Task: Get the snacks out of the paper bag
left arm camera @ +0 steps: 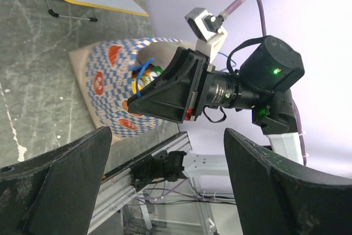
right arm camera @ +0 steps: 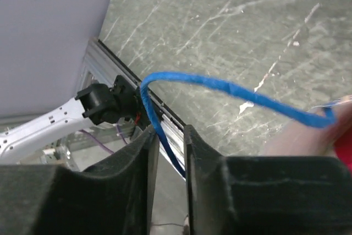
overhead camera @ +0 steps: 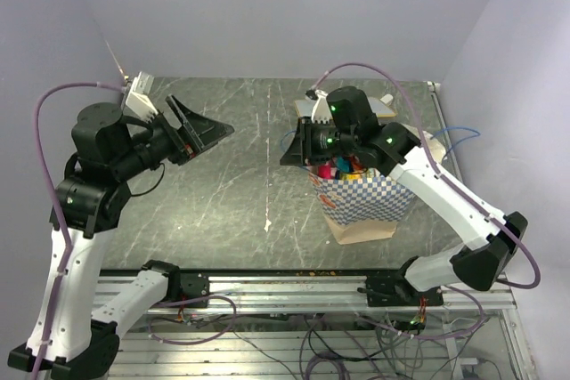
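With the bag's (overhead camera: pixel 370 198) blue handle (right arm camera: pixel 220 86) between nearly closed fingers, the right gripper (right arm camera: pixel 170 136) sits over the snacks (overhead camera: pixel 343 166) in the bag's mouth, right of centre on the table (overhead camera: pixel 232 184); left gripper (overhead camera: pixel 209 131) spread wide, aloft at left.

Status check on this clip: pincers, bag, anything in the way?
Left pincer open, empty, aloft. Right pincer opening around blue cord handle of paper bag. Snacks inside bag, right wrist over its mouth.
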Tool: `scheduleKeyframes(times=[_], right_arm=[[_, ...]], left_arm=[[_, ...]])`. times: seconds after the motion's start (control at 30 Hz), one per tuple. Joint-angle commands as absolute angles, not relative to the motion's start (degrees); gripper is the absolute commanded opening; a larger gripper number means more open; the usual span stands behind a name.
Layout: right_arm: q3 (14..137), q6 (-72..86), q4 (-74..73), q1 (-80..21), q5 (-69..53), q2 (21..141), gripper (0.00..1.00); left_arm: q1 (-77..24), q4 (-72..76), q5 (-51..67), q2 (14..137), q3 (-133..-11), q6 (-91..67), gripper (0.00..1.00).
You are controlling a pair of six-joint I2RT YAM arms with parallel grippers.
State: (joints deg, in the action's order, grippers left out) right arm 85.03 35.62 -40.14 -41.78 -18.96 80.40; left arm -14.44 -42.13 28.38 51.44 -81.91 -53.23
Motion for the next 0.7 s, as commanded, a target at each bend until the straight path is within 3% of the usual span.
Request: scheduleKeyframes(times=[0.0, 0.13, 0.33, 0.47, 0.67], right_arm=[[89.91, 37.62, -39.99, -42.99, -14.08, 77.83, 0.35], [91.44, 35.53, -47.83, -42.98, -5.32, 73.04, 0.67], [92.63, 35.04, -56.39, -42.98, 7.13, 64.65, 0.99], [94.60, 37.13, -59.45, -42.98, 16.24, 58.74, 1.00], [98.12, 40.36, -68.30, -42.98, 31.10, 55.94, 1.00]], left_arm=[[-14.05, -38.60, 34.09, 49.87, -78.71, -57.81, 0.94], [-14.06, -36.91, 35.06, 49.11, -77.79, -59.07, 0.94], [-14.06, -30.75, 37.30, 49.63, -73.94, -63.40, 0.94], [-15.23, -29.64, 36.73, 52.17, -72.19, -62.30, 0.92], [-26.56, -33.94, 28.70, 61.62, -77.19, -56.33, 0.84]])
